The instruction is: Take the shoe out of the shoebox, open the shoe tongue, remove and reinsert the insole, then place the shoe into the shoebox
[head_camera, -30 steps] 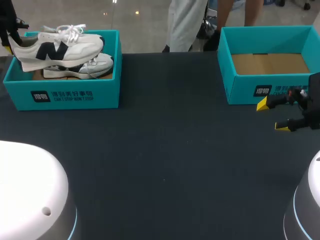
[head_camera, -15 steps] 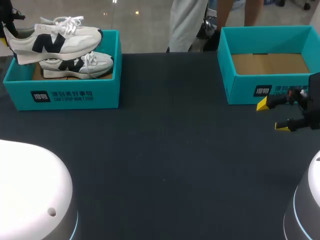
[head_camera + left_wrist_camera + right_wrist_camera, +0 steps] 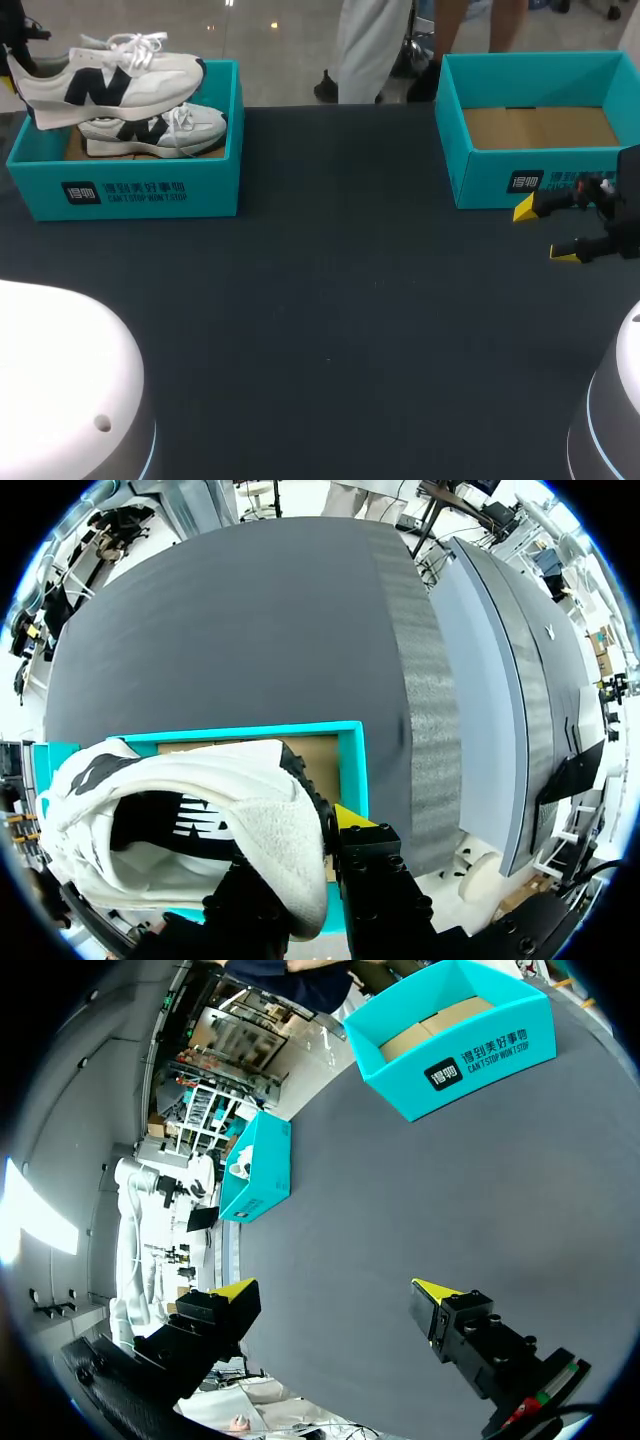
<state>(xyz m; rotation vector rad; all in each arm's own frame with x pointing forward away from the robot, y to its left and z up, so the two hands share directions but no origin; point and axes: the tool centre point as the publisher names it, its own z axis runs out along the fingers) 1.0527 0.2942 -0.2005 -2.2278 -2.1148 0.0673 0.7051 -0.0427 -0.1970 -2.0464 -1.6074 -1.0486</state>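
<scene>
A white sneaker with a dark logo (image 3: 110,78) hangs level above the left teal shoebox (image 3: 140,190). My left gripper (image 3: 18,62) is shut on its heel at the far left. In the left wrist view the heel collar (image 3: 285,830) sits pinched between that gripper's (image 3: 300,880) fingers, with the box (image 3: 352,770) beneath. A second sneaker (image 3: 160,132) lies inside the box. My right gripper (image 3: 545,232) stands open and empty just in front of the right teal shoebox (image 3: 500,175); its yellow tips are wide apart around nothing in the right wrist view (image 3: 335,1290).
The right shoebox holds only its bare cardboard floor (image 3: 540,128) and also shows in the right wrist view (image 3: 470,1030). The dark tabletop (image 3: 340,280) stretches between the two boxes. White arm housings fill the near corners.
Over the last second my left gripper lifted the sneaker up out of the box and levelled it; in the last half second it has barely moved. The right arm has not moved.
</scene>
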